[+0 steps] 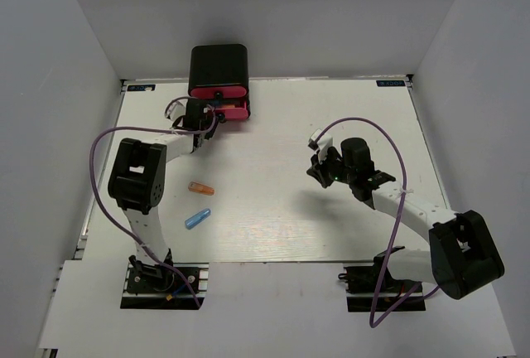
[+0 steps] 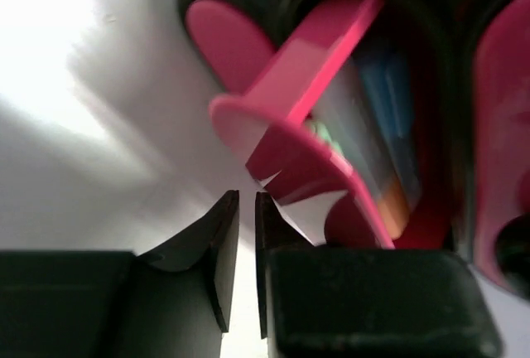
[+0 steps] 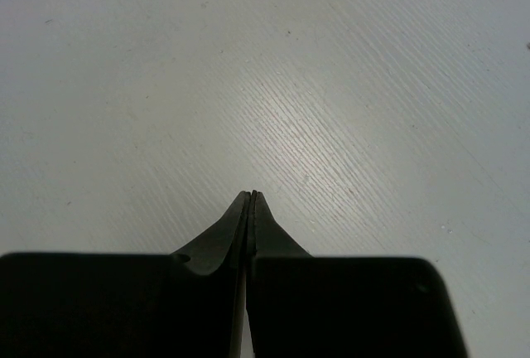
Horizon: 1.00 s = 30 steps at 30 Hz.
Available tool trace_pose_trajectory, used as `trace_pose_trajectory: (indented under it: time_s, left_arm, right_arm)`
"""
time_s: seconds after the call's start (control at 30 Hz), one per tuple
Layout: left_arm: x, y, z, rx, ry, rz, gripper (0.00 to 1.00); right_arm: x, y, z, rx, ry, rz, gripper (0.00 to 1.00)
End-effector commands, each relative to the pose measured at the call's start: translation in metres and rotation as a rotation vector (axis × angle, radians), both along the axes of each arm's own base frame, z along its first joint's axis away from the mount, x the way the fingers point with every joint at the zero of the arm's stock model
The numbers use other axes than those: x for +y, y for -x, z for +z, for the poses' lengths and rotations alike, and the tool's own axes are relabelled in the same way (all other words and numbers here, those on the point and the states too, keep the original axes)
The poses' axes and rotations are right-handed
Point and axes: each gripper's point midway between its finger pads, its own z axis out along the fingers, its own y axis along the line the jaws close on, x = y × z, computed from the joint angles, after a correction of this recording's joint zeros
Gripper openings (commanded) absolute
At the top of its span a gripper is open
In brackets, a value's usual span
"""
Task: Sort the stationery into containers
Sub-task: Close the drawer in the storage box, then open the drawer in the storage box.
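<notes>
The black cabinet (image 1: 219, 61) stands at the table's far edge, with one pink drawer (image 1: 234, 111) pulled out below a closed one (image 1: 219, 91). In the left wrist view the pulled-out drawer (image 2: 331, 51) holds blue (image 2: 393, 101), orange (image 2: 396, 205) and greenish (image 2: 319, 134) pieces. My left gripper (image 1: 201, 122) (image 2: 247, 196) sits just in front of that drawer's left corner, its jaws almost together with nothing between them. An orange piece (image 1: 200, 188) and a blue piece (image 1: 197, 219) lie on the table. My right gripper (image 1: 316, 169) (image 3: 252, 194) is shut and empty.
The white table (image 1: 273, 234) is walled by grey panels on the left, right and back. The left arm's purple cable (image 1: 98, 184) loops out over the table's left side. The right arm reaches in from the lower right.
</notes>
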Motion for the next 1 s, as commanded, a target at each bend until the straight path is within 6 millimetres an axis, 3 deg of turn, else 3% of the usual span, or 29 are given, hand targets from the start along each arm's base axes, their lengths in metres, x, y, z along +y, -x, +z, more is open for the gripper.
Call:
trace_pose_trajectory:
  time_s: [0.0, 0.43, 0.53, 0.6, 0.63, 0.67, 0.7, 0.83, 0.9, 0.93, 0.97]
  left_arm:
    - [-0.007, -0.027, 0.041, -0.118, 0.072, 0.019, 0.26]
    - [-0.014, -0.049, 0.042, -0.123, 0.095, 0.021, 0.59]
    - [-0.019, -0.047, 0.042, -0.118, 0.111, -0.002, 0.55]
    - [-0.019, -0.041, 0.033, -0.095, 0.103, -0.018, 0.40]
    - [-0.020, -0.038, 0.034, -0.093, 0.108, -0.025, 0.28]
    - [-0.020, -0.035, 0.029, -0.088, 0.106, -0.025, 0.27]
    - [-0.020, -0.029, 0.024, -0.078, 0.111, -0.033, 0.27]
    - [-0.021, -0.023, 0.011, -0.048, 0.119, -0.033, 0.44]
    - [-0.022, -0.027, 0.012, -0.057, 0.121, -0.033, 0.46]
    - [-0.023, -0.034, 0.023, -0.087, 0.127, -0.035, 0.46]
    - [-0.023, -0.034, 0.015, -0.074, 0.124, -0.034, 0.46]
  right_arm:
    - [0.002, -0.002, 0.009, -0.028, -0.010, 0.016, 0.00]
    - [0.002, -0.005, 0.007, -0.032, 0.004, 0.024, 0.00]
    - [0.003, -0.004, 0.007, -0.031, 0.004, 0.031, 0.00]
    - [0.003, -0.004, 0.007, -0.032, 0.004, 0.032, 0.00]
    - [0.003, -0.004, 0.007, -0.033, 0.004, 0.032, 0.00]
    - [0.003, -0.002, 0.005, -0.026, 0.005, 0.035, 0.00]
    - [0.004, -0.002, 0.005, -0.027, 0.002, 0.038, 0.00]
    - [0.003, 0.000, 0.004, -0.023, 0.002, 0.043, 0.00]
    - [0.003, 0.000, 0.003, -0.022, 0.004, 0.044, 0.00]
    - [0.003, -0.001, 0.003, -0.026, 0.007, 0.043, 0.00]
    - [0.003, -0.001, 0.004, -0.028, 0.009, 0.044, 0.00]
